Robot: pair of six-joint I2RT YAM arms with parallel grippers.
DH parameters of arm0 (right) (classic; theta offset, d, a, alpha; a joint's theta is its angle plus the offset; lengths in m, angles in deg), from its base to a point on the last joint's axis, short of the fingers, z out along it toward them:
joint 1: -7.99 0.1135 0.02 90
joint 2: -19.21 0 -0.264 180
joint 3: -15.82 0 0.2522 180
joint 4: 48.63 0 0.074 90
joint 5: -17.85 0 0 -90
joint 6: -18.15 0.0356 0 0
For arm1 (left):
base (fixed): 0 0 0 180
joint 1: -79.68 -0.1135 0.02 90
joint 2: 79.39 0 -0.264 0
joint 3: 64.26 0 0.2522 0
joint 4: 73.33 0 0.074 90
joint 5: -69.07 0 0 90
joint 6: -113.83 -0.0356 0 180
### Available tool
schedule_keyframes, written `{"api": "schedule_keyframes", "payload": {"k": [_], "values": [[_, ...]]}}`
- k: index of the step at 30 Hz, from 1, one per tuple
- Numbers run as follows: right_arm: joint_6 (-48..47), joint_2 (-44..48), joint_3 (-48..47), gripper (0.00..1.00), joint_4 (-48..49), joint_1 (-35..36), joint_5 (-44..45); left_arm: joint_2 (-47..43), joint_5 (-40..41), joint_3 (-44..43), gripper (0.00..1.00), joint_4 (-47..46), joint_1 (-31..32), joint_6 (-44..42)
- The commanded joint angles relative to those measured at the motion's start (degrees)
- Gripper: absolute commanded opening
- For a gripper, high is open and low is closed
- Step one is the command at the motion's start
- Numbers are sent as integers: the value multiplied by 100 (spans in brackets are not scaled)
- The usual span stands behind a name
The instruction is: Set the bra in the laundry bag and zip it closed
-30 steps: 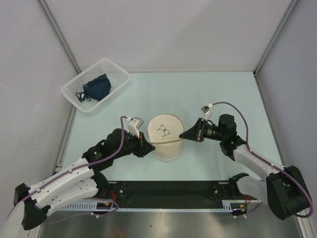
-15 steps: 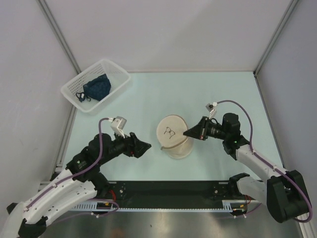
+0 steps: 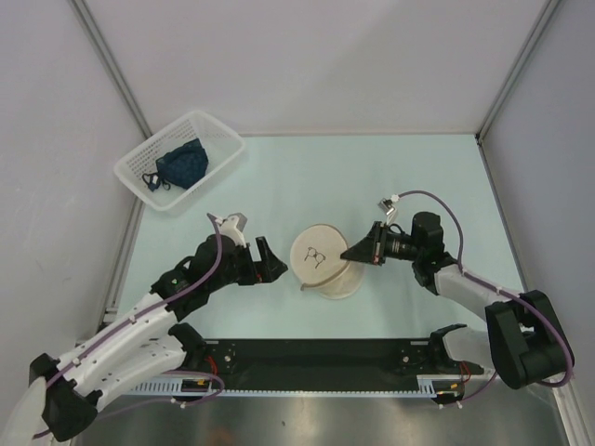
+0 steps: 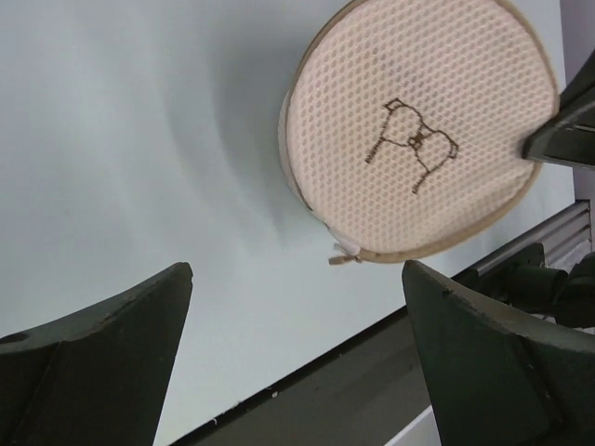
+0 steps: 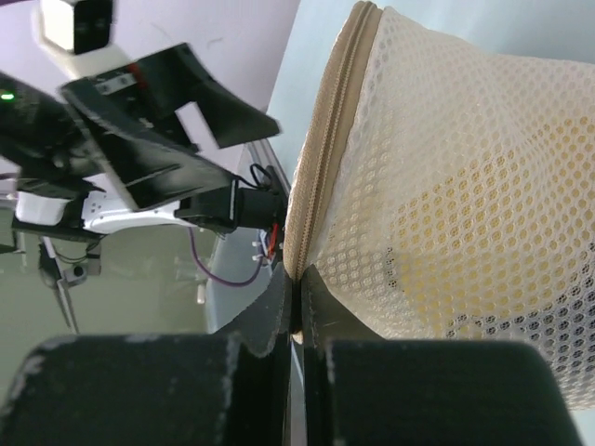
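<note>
The right arm's fingers [image 5: 293,321] are pressed together, pinching the tan zip-trimmed rim of the round cream-beige mesh laundry bag [image 3: 321,262]. The laundry bag sits right at their tips and stretches away beyond them. It is tilted on the pale green counter [image 3: 279,177], with its circular lid and small dark bra drawing [image 4: 414,149] tipped up and away from these fingers. The far side of its base rests on the counter.

Through the mesh wall just beyond the closed fingers, a bright yellow soft bra [image 5: 437,237] shows as a blurred patch inside the laundry bag. Along the stretch seen from the right wrist, the zip band runs shut.

The left arm's fingers [image 3: 267,259] are spread wide and hold nothing. They stand apart from the laundry bag, across it from the right fingers, with bare counter between. From the left wrist, the lid faces these fingers and lies ahead of them, toward one side. The small zip pull [image 4: 342,257] hangs at the rim edge closest to them.

Well beyond the left fingers, a white slatted plastic basket [image 3: 216,128] holds a dark blue garment [image 3: 181,164].
</note>
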Motion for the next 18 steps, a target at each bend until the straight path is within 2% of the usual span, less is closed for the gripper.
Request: {"api": "schedule_keyframes", "payload": {"k": [1, 4, 7, 8, 11, 12, 15, 16, 18], "values": [[450, -187, -25, 0, 756, -44, -587, 271, -630, 487, 100, -1421, -325, 210], [556, -222, -51, 0, 748, -44, -781, 667, -1395, 778, 100, -2361, -642, 289], [512, -205, -95, 0, 617, -44, -983, 1070, -1782, 910, 100, -3197, -704, 333], [468, -179, -113, 0, 538, -44, -1010, 1185, -2183, 901, 99, -3607, -713, 325], [74, -126, -288, 0, -111, -44, -1037, 1651, -2678, 683, 99, -4005, -713, 351], [-102, -126, -419, 0, -592, -44, -1019, 1730, -3010, 656, 97, -4094, -713, 386], [-332, -187, -535, 0, -878, -44, -940, 1688, -3267, 646, 74, -4262, -713, 421], [-341, -205, -552, 0, -921, -44, -870, 1644, -3277, 646, 63, -4218, -713, 421], [-524, -249, -718, 1, -1358, -44, -634, 1451, -3356, 647, 52, -3981, -704, 439]]}}
